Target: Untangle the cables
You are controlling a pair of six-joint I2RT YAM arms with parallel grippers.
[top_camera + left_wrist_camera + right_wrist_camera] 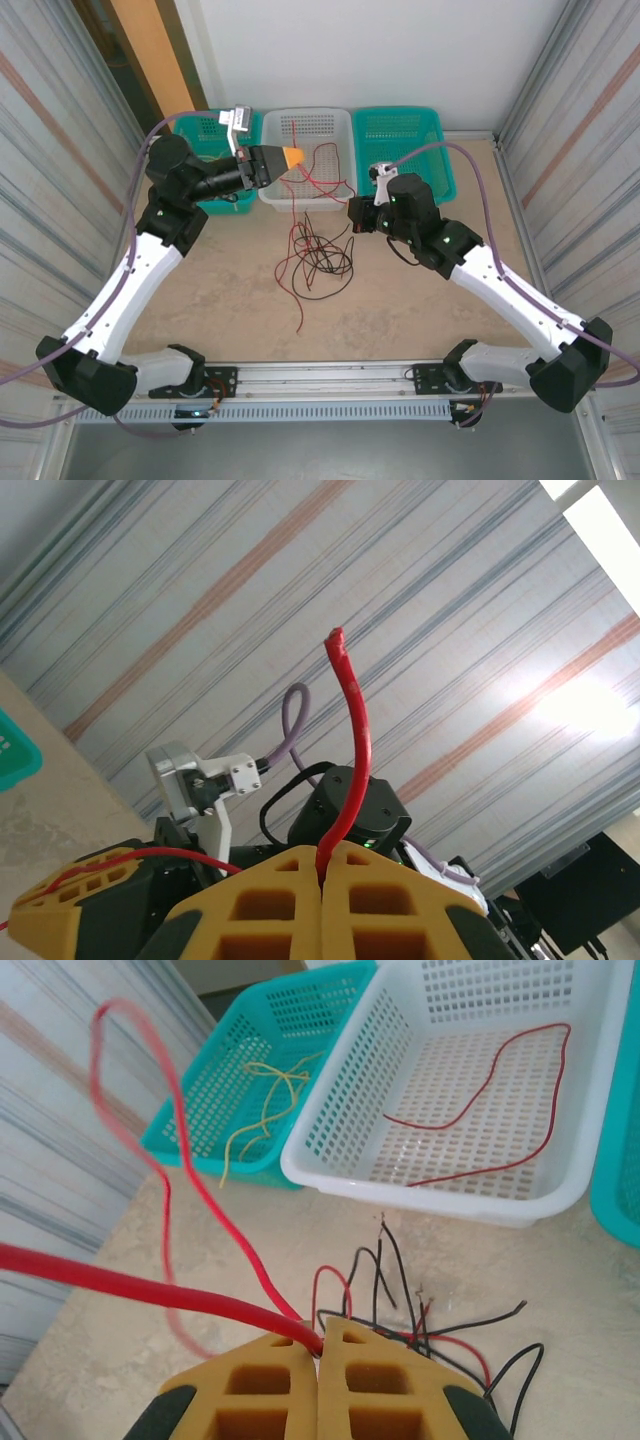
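Now the left hand (293, 157) is clamped tight on a red cable (318, 180) over the far basket (270, 200). The right hand (357, 214) pinches seemingly the same strand beside the tangle (320, 255) on the bench (220, 300). The step in hand looks like drawing it free; next, lift clear, then drop it in.

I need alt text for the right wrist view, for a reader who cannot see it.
The right gripper is shut on a long red cable that runs off to the left. Beside it lies a tangle of black and red cables; behind stand a white basket holding a second red cable and a teal basket holding a yellow cable.
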